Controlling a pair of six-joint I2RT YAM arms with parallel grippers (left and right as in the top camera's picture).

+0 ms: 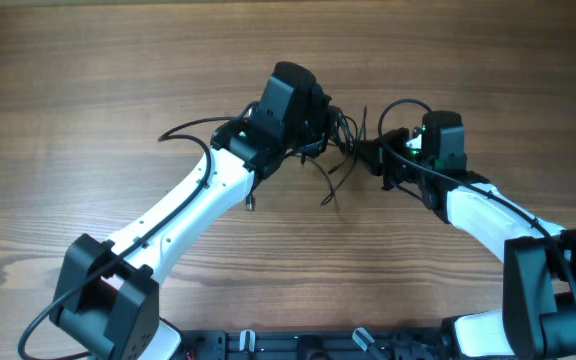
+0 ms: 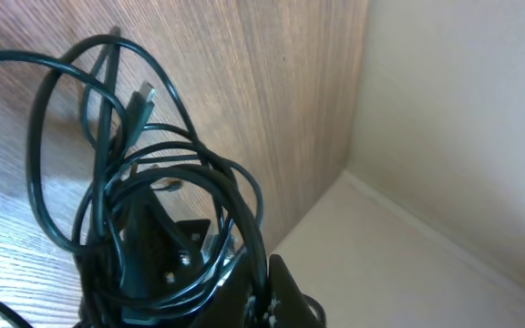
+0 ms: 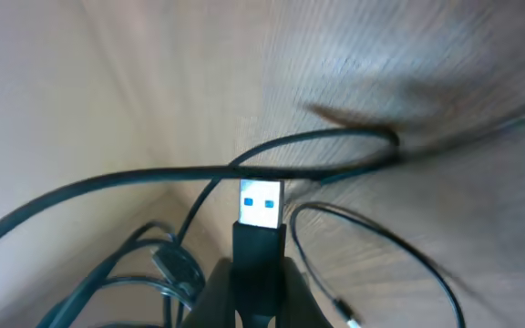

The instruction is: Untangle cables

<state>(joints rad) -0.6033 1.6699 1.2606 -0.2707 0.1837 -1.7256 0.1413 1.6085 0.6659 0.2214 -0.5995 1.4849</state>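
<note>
The cables (image 1: pixel 340 135) form a black knot at the table's middle, between my two grippers. My left gripper (image 1: pixel 320 112) is shut on the cables, and several loops (image 2: pixel 153 182) wrap around its fingers (image 2: pixel 276 282) in the left wrist view. A small plug end (image 2: pixel 142 100) sticks up from that bundle. My right gripper (image 1: pixel 368 155) comes in from the right. In the right wrist view the right gripper (image 3: pixel 258 264) is shut on a black USB plug (image 3: pixel 261 205) with a silver, blue-lined tip. More strands (image 3: pixel 153 264) hang to its left.
One strand (image 1: pixel 188 128) trails left from the knot over the wooden table (image 1: pixel 88 80). Loose ends (image 1: pixel 328 190) lie in front of the knot. A thin cable with a small tip (image 3: pixel 399 246) curves on the wood right of the right gripper.
</note>
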